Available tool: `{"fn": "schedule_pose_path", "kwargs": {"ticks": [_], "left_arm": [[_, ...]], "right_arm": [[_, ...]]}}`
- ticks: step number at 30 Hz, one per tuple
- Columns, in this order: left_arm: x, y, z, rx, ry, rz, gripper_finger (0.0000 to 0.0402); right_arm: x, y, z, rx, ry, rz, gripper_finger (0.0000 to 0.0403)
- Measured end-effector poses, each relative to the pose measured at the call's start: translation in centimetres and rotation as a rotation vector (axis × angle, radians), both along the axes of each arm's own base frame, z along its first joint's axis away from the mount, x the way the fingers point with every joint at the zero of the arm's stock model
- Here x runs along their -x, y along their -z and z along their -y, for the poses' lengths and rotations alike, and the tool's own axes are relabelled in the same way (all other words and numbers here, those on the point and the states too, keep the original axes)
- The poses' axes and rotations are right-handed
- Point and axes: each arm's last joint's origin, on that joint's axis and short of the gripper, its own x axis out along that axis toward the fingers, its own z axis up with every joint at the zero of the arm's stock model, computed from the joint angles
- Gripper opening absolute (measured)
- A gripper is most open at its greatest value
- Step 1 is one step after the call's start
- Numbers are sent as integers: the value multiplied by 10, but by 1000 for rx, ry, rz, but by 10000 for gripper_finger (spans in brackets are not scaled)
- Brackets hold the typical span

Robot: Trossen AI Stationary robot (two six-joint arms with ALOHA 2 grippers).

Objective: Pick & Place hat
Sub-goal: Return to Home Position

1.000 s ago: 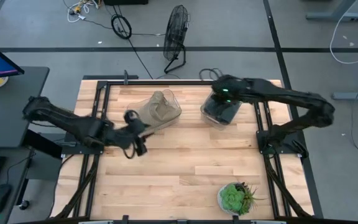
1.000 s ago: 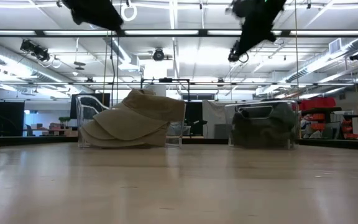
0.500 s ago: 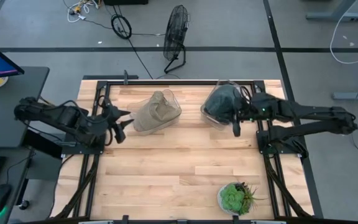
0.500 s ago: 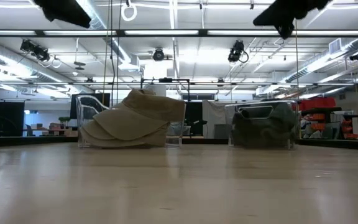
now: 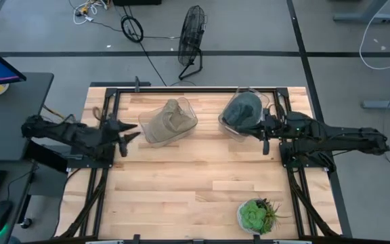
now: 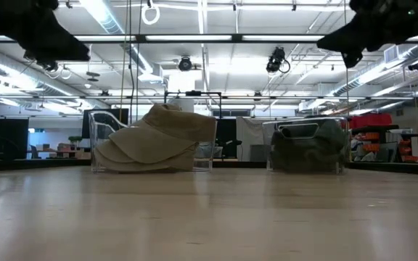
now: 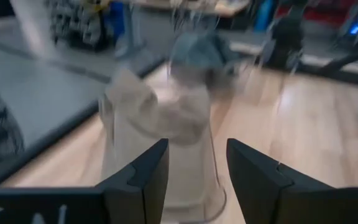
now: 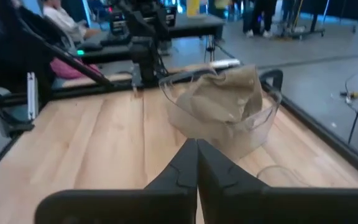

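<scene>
Caps first: the gray caps (image 5: 242, 108) sit heaped in the right transparent bin (image 5: 226, 126) on the far half of the table (image 5: 195, 183), and the tan caps (image 5: 168, 122) fill the left bin (image 5: 189, 108) beside it. I see no cap lying loose on the wood.

My left gripper (image 5: 127, 134) hangs near the table's left edge, just short of the left bin, its fingers (image 7: 143, 177) apart with nothing between them. My right gripper (image 5: 265, 135) hangs beside the right bin, off its right side, fingers (image 8: 185, 165) pressed together and empty.

I judge these caps light and soft: the crowns slump and fold against each other, while the brims look stiffer. If I had to lift one again, I would pinch the brim or a fold of the crown near the top of the heap, and expect it to droop and drag on its neighbours.
</scene>
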Motion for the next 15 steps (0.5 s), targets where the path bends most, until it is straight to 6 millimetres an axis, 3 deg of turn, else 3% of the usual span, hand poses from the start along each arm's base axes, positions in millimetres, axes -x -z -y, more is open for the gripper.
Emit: {"fn": "schedule_pose_path", "kwargs": {"ticks": [4,7,15], "left_arm": [[22,-9,-7,-59,33,105,165],[32,-6,-10,-53,32,191,165],[10,26,-1,-151,139,229,165]], "right_arm": [[11,-1,-1,14,-2,67,4],[15,4,-2,21,-1,130,4],[13,55,-4,5,-86,271,4]]}}
